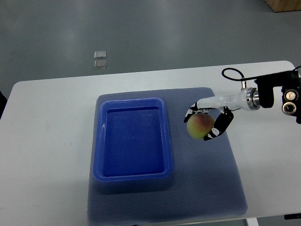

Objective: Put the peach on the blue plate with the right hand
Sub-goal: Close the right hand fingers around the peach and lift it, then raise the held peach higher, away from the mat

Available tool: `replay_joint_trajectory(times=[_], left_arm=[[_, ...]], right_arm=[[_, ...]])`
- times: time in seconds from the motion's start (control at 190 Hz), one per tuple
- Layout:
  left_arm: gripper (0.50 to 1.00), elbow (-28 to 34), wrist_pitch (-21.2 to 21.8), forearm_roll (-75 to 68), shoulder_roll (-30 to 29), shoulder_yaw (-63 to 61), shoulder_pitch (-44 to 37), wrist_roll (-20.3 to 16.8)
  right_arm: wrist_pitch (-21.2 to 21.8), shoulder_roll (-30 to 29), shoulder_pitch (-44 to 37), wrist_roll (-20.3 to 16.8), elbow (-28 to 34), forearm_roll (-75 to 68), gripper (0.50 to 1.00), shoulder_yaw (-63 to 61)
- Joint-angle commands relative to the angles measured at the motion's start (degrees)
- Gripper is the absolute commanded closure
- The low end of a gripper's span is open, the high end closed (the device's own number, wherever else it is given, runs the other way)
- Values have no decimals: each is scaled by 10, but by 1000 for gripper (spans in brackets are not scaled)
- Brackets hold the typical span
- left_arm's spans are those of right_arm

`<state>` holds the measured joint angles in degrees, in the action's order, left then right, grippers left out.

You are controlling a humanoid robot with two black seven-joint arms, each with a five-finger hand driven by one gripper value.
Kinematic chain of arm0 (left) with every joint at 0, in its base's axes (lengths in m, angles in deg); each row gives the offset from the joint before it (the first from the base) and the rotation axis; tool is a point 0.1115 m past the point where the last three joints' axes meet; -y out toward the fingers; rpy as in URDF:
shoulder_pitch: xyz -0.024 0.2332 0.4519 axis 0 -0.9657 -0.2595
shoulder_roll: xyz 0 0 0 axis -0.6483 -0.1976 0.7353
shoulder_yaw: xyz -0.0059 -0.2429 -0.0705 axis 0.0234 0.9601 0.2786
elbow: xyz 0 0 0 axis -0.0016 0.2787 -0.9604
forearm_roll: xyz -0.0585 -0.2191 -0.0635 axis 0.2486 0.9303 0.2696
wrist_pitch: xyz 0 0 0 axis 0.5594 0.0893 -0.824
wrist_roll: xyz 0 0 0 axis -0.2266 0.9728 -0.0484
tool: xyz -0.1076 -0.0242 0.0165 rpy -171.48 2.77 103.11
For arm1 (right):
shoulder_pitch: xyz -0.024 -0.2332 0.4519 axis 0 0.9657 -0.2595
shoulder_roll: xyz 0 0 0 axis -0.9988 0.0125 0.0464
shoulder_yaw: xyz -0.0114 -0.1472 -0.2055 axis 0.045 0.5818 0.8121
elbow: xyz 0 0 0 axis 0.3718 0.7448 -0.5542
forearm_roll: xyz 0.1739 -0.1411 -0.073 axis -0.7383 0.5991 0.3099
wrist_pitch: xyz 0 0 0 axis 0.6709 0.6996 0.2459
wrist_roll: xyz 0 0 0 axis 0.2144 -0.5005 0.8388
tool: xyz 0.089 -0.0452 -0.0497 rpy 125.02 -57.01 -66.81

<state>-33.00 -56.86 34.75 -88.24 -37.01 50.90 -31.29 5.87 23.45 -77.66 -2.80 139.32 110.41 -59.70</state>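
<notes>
Right hand comes in from the right edge, fingers curled around the peach; dark fingertips wrap its right side and another finger sits at the upper left. So the hand is closed on the fruit, holding it just right of the blue plate, over the grey-blue mat on the white counter. The peach looks lifted off the mat, though from this steep angle I can't be sure it isn't resting on it.

The blue plate is really a deep rectangular tray with a raised rim, empty inside. Step in hand is lifting the peach. To place it in the tray well:
- clear the right rim with enough height, since the wall stands up from the mat
- keep the grip steady; a round fruit can roll out of a loose finger cage
- aim for the middle of the tray floor, not the edge
- lower until the peach is near the floor before the fingers spread, so it doesn't drop and bounce
- draw the hand up and back to the right without nudging the fruit

Hard to make out: the palm side and thumb contact are hidden under the hand. Left arm does not show. Two small clear squares lie on the floor beyond the counter, too small to identify. A brown box corner is cut off top right.
</notes>
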Motion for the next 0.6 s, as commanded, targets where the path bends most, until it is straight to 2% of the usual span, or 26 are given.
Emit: replay_joint_trajectory(times=[0.0,0.053,0.058,0.068,0.168,0.316,0.426,0.595], left_arm=[[500,0,0,0,0,0,0,0],[500,0,0,0,0,0,0,0],[500,0,0,0,0,0,0,0],[500,0,0,0,0,0,0,0],[500,0,0,0,0,0,0,0],[500,-1,0,0,0,0,0,0],[500,-2,0,-1,0,-1,0,0],[500,-2,-1,-1,0,-1,0,0]], right_arm=[[54,30,-82,-1,1,-4,1000,-20],[60,33,-91,-1,1,-5,1000,-22],[98,53,-132,-2,0,-16,1000,-26],[109,57,-143,-3,0,-18,1000,-26],[177,87,-205,-4,0,-38,1000,-26],[177,95,-226,-4,1,-41,1000,-25],[177,75,-233,-6,-3,-43,1000,-24],[151,-35,-244,-8,-57,-64,1000,-15]])
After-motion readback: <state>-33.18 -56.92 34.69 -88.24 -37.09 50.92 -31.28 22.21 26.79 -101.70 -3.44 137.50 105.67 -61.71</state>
